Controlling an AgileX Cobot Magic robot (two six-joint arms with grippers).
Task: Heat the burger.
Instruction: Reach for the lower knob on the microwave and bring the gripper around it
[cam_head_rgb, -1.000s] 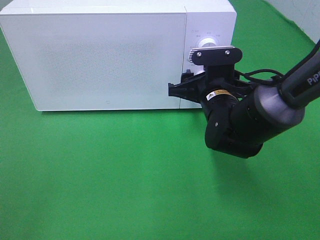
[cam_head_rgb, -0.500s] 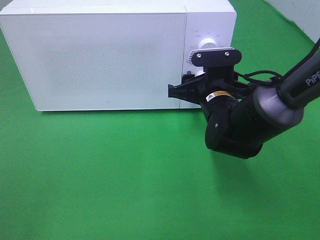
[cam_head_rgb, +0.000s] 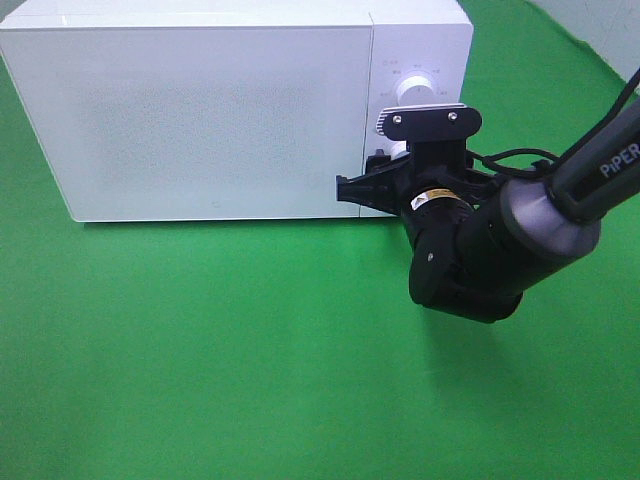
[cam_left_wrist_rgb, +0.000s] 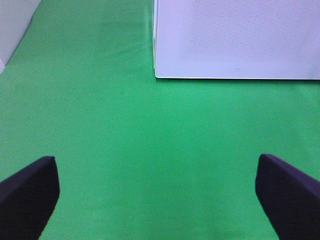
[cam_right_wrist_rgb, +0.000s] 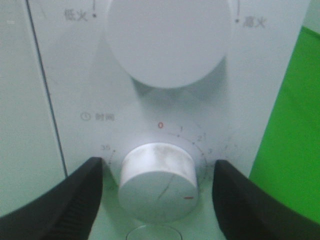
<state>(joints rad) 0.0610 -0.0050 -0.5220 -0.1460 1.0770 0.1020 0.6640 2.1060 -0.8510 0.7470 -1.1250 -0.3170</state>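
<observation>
- Nearest, over the bare green cloth (cam_head_rgb: 200, 350), the black two-fingered left gripper (cam_left_wrist_rgb: 155, 165) hangs with its jaws as wide as they go and nothing between them.
- Further in, the black right gripper (cam_right_wrist_rgb: 157, 172) faces the control panel. Its fingers stand either side of the small round white timer knob (cam_right_wrist_rgb: 157, 187) with a gap on each side, so it is parted and holds nothing yet.
- That knob looks like stiff, smooth plastic, probably slippery. A square pinch across its width should turn it best.
- Above it sits a larger white power dial (cam_right_wrist_rgb: 167, 40), untouched.
- Behind, the boxy white microwave oven (cam_head_rgb: 220, 120) has its door shut and its front is opaque, so its contents are hidden.
- The burger appears in no view and is presumably inside the oven, though I cannot confirm it. I judge it light, soft and loosely stacked – it is best held gently and low across the bun.
</observation>
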